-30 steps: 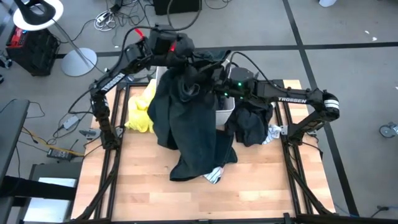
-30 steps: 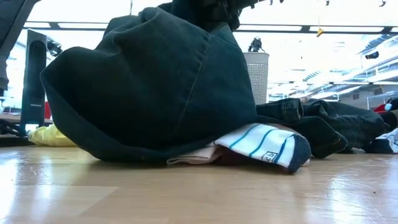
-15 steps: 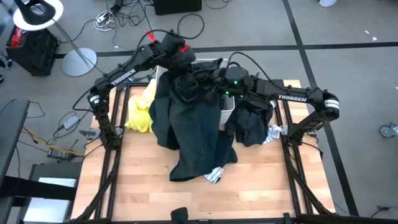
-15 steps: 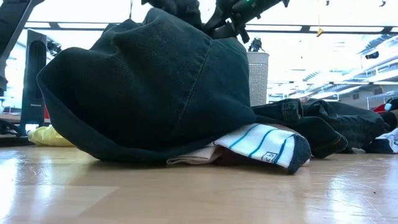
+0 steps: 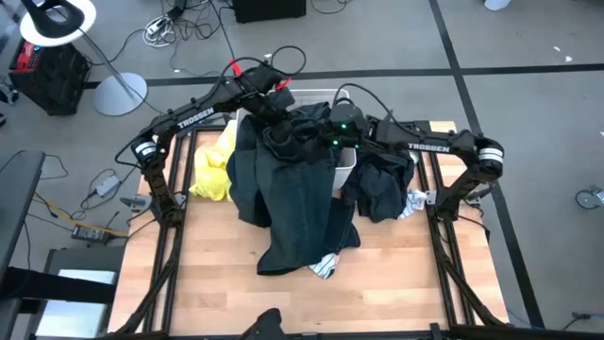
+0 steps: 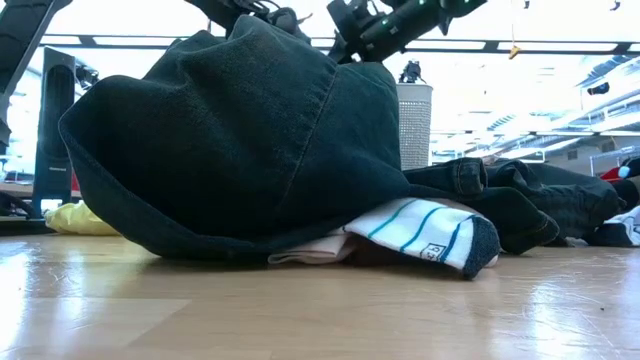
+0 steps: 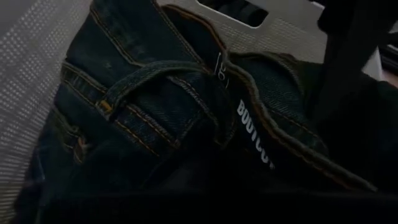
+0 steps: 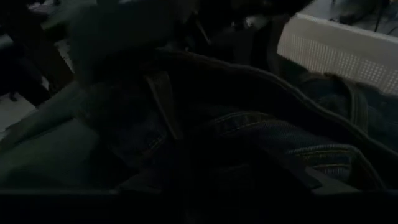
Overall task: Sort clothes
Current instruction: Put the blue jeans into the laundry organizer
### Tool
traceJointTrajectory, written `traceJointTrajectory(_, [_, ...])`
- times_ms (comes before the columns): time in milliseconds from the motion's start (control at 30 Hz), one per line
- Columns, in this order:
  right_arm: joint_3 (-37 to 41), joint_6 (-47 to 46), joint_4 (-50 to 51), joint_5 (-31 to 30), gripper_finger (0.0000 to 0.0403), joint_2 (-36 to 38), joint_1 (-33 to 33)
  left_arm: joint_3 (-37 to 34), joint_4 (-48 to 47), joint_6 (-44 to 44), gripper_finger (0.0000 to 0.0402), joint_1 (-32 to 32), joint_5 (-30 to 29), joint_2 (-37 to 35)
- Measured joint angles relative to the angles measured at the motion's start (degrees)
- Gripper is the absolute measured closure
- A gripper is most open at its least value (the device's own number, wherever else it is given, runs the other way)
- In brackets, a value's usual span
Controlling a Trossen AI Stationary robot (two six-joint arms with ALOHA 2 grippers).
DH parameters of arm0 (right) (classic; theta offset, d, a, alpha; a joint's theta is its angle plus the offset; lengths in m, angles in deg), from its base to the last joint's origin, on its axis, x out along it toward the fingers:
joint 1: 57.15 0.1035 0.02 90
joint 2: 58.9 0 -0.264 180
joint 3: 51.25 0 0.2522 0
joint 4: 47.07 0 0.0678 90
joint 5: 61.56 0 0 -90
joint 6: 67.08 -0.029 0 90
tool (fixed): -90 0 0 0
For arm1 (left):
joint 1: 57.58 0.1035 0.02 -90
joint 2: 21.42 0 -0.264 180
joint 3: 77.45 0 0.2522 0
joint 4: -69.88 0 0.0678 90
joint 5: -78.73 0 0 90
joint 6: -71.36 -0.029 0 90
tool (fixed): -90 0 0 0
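A large pair of dark green jeans drapes from the white bin down onto the wooden table, filling the low view. Its waistband lies bunched on the bin's rim. My left gripper is down in that bunch from the far left. My right gripper comes at it from the right. A white-striped garment and a pale pink one stick out from under the jeans' lower edge. A yellow garment lies on the left.
A black garment is heaped right of the bin, with a small white patterned piece beside it. The near half of the table is bare wood. The bin's perforated wall stands close behind the jeans.
My left gripper has sunk and come toward the bin, and the jeans' upper bunch has come down with it onto the bin. My right gripper has dropped a little and edged left toward the jeans. The jeans' lower part has stayed on the table.
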Motion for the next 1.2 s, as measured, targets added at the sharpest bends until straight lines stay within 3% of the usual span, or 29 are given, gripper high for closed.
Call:
traceJointTrajectory(267, [0.0, -1.2, -0.5, 1.7, 0.0236, -0.5, -0.6, 3.7, -2.6, -1.1, 0.0256, 1.8, -4.7, 0.0])
traceJointTrajectory(467, [-0.3, -1.6, -1.3, 1.9, 0.0237, 0.0, -0.6, 14.5, -9.7, -4.3, 0.0239, 3.8, -13.1, 0.0])
traceJointTrajectory(567, [-3.9, -0.8, 3.7, 1.6, 0.0240, 0.0, -0.6, 20.1, -13.5, -7.0, 0.0239, 4.2, -14.7, 0.0])
traceJointTrajectory(867, [-20.2, 5.0, 13.9, -1.4, 0.0270, -1.8, -0.9, 31.1, -22.5, -11.4, 0.0239, 4.8, -14.2, -0.6])
traceJointTrajectory(1033, [-29.1, 5.5, 21.0, -1.3, 0.0299, -8.4, -1.0, 30.8, -25.3, -12.1, 0.0239, 6.2, -13.2, -3.6])
traceJointTrajectory(1200, [-37.8, 5.4, 29.4, 0.9, 0.0345, -16.7, -1.0, 25.8, -23.3, -11.8, 0.0238, 7.9, -3.5, -8.8])
